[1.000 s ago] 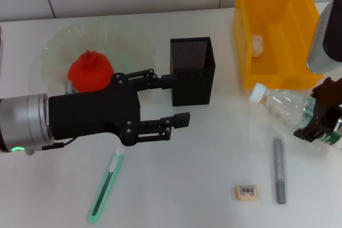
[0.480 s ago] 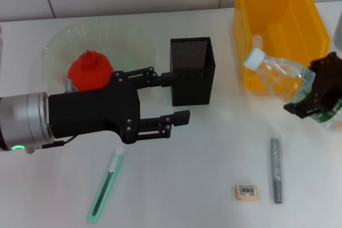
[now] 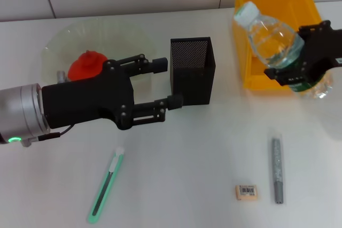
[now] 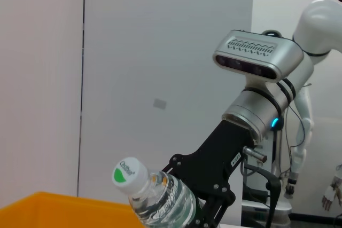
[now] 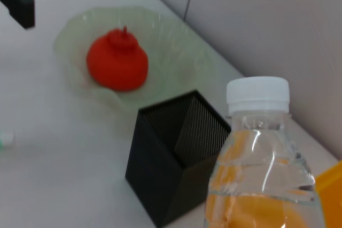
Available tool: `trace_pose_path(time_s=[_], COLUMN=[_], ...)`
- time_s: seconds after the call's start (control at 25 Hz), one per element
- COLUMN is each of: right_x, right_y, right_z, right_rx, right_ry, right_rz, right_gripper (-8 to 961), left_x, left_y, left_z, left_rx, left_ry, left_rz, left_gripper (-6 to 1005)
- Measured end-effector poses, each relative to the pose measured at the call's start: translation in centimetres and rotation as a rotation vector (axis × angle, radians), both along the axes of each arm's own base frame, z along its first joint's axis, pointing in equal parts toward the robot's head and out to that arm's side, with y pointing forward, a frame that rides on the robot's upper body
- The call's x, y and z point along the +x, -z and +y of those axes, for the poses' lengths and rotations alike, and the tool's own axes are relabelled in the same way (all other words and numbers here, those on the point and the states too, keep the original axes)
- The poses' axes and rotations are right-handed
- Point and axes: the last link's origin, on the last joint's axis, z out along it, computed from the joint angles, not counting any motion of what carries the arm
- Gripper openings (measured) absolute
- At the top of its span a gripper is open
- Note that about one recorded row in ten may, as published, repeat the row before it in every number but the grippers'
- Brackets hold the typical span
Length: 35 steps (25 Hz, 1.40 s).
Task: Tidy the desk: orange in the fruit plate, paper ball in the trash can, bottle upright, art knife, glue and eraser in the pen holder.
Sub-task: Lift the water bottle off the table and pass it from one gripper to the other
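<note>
White tabletop (image 3: 203,148) fills our view, and on it the yellow trash bin (image 3: 278,4) stands at the far right with the pale glass fruit plate (image 3: 64,46) at the far left. Over the plate's near edge we see the left gripper (image 3: 165,83) held level, its two fingers spread apart with nothing between them, tips just beside the black mesh pen holder (image 3: 192,70). The right gripper (image 3: 307,52) is clamped around the lower body of the clear bottle (image 3: 270,38), which is lifted off the table and tilted, its white cap (image 3: 246,12) leaning toward the bin's far left corner. The red-orange fruit (image 3: 88,63) sits in the plate, partly behind the left arm. Nearer us lie the green art knife (image 3: 106,185) at the left, the grey glue stick (image 3: 277,169) at the right, and the small eraser (image 3: 246,191) just beside it.
</note>
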Motion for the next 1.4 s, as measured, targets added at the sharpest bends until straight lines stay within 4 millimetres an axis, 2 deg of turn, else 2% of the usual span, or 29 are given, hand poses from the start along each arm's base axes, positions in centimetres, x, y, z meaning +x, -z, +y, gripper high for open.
trace_pose_path(time_s=[0.36, 0.68, 0.84, 1.12, 1.4], right_x=[-0.9, 0.2, 1.2, 2.3, 2.7], right_y=[-0.6, -0.6, 0.0, 2.6, 3.7], right_z=[-0.5, -1.0, -1.5, -2.6, -2.6], right_rx=[0.045, 0.057, 0.031, -0.086, -0.095], right_ry=[-0.14, -0.251, -0.293, -0.361, -0.382], right_rz=[0.167, 0.392, 0.504, 0.565, 0.626], right_gripper=[760, 759, 759, 759, 759], left_x=[-0.2, -0.1, 0.0, 0.0, 0.1], left_y=[-0.2, -0.3, -0.3, -0.8, -0.9], left_z=[0.0, 0.1, 0.2, 0.4, 0.6], left_rx=[0.01, 0.022, 0.027, 0.037, 0.039], left_ry=[-0.016, -0.021, -0.029, -0.062, -0.073], left_rz=[-0.022, -0.046, -0.064, -0.118, -0.143], left_gripper=[742, 742, 742, 742, 742])
